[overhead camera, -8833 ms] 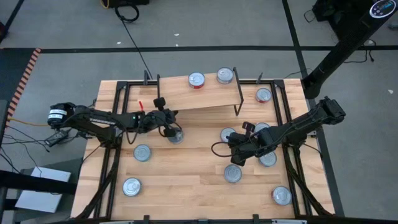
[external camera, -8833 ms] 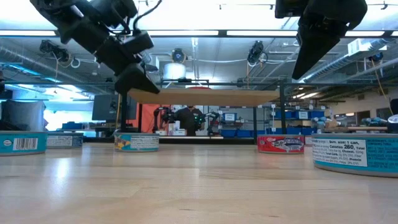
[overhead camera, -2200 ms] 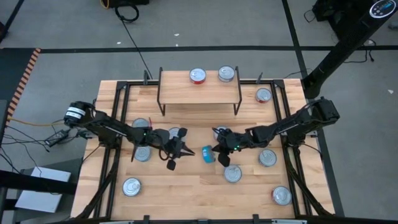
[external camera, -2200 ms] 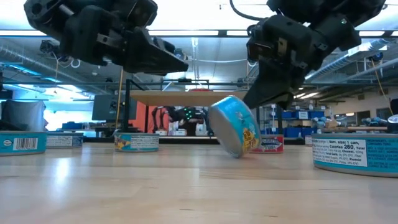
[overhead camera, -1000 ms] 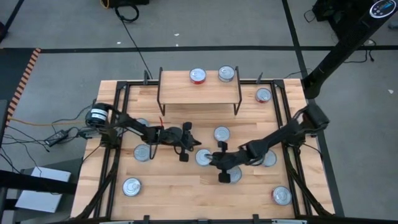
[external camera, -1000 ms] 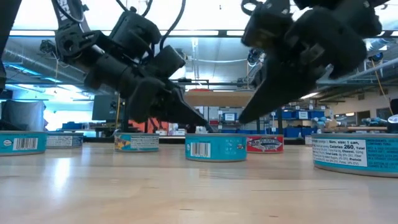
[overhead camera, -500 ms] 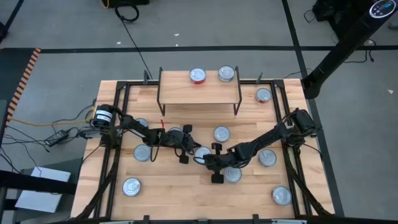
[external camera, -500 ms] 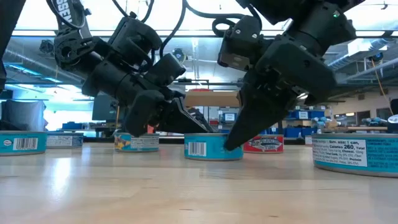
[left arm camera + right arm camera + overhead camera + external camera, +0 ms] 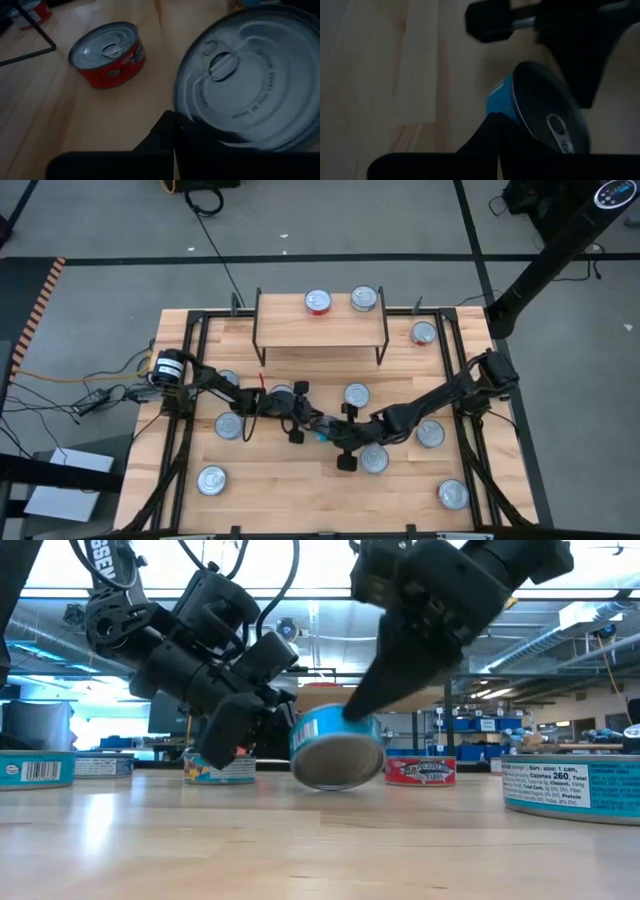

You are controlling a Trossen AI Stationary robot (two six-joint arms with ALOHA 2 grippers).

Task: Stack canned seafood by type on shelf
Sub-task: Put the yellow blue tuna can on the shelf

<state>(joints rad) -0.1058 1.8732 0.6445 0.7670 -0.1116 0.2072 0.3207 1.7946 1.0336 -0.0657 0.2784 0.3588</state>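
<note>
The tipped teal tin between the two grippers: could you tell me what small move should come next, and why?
Probably ease the right gripper back so the teal round tin settles flat on the wooden tabletop. It stands tipped on its edge, propped between the right gripper and the left gripper; both look shut, so neither seems to hold it firmly enough to lift.

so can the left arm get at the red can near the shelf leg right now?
Probably not at once: the left gripper is busy at the tilted teal can, with the right gripper. The red can sits unobstructed nearby.
</note>
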